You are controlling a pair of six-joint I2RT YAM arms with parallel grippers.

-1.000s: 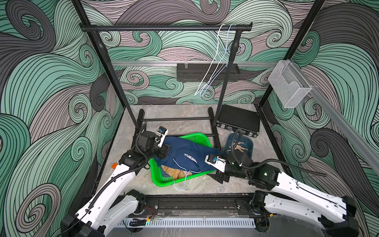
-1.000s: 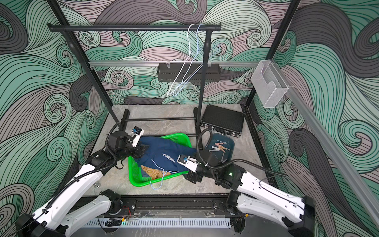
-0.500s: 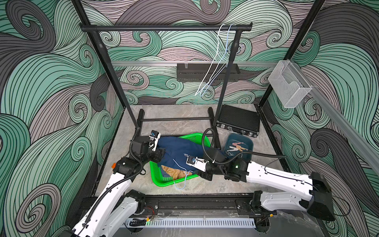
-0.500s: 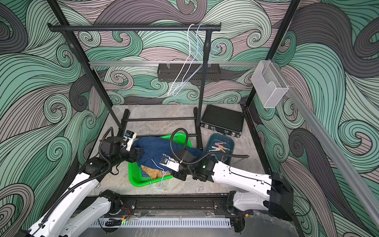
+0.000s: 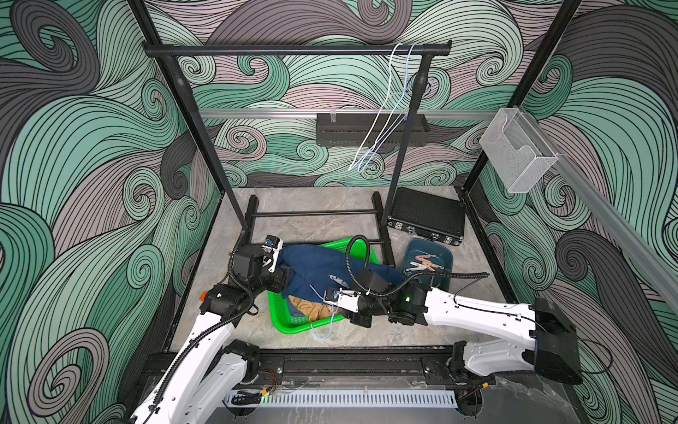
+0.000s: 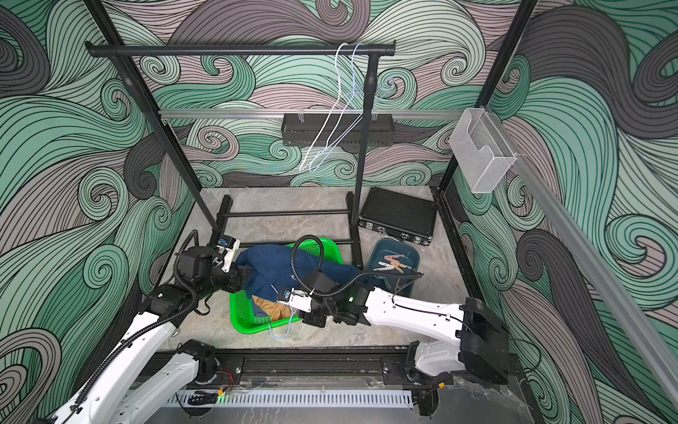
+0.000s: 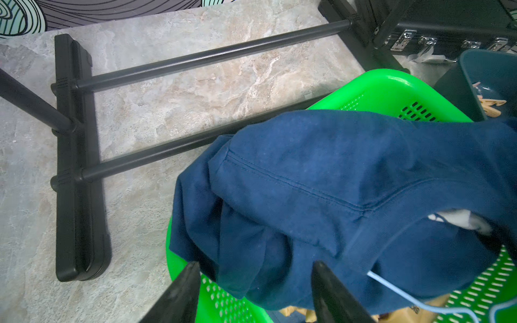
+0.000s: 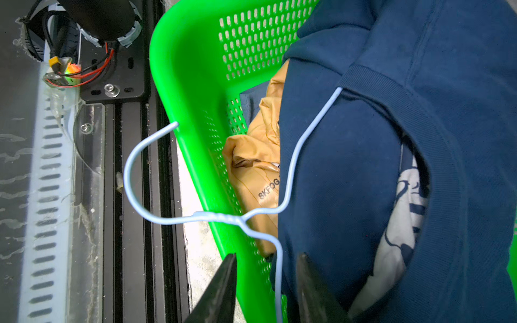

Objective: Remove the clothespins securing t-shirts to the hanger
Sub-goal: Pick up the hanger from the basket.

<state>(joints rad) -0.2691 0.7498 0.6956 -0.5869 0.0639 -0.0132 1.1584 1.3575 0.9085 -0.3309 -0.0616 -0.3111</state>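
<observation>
Swung back, the right gripper (image 8: 266, 256) is half-closed astride the hanger (image 8: 218, 216) wire, unclamped; the left gripper (image 7: 256, 263) is held open around the navy t-shirt (image 7: 335, 167); steadying is seemingly intended.

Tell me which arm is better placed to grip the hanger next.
Right. The right gripper has open jaws astride the hanger wire beside its twisted neck. The left gripper faces shirt fabric, the wire off to one side.

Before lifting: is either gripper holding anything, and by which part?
Nothing clamped: right gripper straddles the light-blue wire hanger beside its twisted neck; left gripper straddles a fold of the navy fabric t-shirt.
</observation>
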